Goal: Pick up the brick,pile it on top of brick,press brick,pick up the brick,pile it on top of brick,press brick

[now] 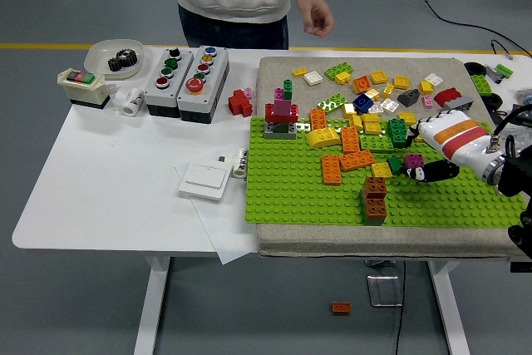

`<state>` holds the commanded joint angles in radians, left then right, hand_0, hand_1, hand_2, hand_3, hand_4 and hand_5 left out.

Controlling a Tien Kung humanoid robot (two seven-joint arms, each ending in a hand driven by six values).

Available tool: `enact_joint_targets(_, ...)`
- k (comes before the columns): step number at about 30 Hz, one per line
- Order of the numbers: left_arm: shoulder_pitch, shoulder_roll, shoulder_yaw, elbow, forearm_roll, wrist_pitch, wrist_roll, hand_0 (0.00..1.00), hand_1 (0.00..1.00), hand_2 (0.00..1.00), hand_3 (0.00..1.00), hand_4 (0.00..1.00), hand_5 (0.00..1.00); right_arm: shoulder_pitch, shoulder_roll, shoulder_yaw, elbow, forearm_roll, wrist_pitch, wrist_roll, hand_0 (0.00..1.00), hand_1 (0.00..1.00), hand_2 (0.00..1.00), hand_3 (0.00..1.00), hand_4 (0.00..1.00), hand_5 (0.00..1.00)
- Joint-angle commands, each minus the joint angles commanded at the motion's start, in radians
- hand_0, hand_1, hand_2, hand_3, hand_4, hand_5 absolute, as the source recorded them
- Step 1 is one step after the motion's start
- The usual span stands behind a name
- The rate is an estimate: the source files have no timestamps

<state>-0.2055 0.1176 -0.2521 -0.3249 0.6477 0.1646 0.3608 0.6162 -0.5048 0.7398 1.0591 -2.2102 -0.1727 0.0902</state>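
Observation:
A short stack of brown bricks (374,199) stands on the green baseplate (291,189) near its front edge. My right hand (422,155), white with an orange stripe and black fingers, hovers to the stack's upper right and is apart from it. Its fingers (418,134) reach over a dark green brick (398,131), and the thumb lies lower. A small magenta brick (413,160) sits between thumb and fingers; I cannot tell whether they touch it. The hand looks open. Orange bricks (353,155) and a yellow brick (381,170) lie just left of it.
Several loose bricks (382,89) cover the mat's far side. A red, pink and green tower (282,112) stands at the plate's left. Two button boxes (184,76), a bowl with a gear (116,59) and a white switch (204,180) sit on the left. A person's empty hand (317,18) hangs over the far edge.

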Motion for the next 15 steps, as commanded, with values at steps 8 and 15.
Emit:
enact_joint_targets(8, 0.001, -0.001, -0.002, 0.000, 0.001, -0.002, 0.000, 0.865, 0.816, 0.815, 0.617, 0.710, 0.675, 0.009, 0.014, -0.015, -0.049, 0.015, -0.003, 0.000, 0.551, 0.543, 0.588, 0.599, 0.854, 0.522)
enact_joint_targets(15, 0.004, -0.001, -0.004, 0.000, 0.006, -0.004, 0.001, 0.866, 0.817, 0.815, 0.617, 0.710, 0.676, 0.017, 0.022, -0.026, -0.077, 0.022, -0.005, 0.003, 0.550, 0.540, 0.585, 0.602, 0.858, 0.513)
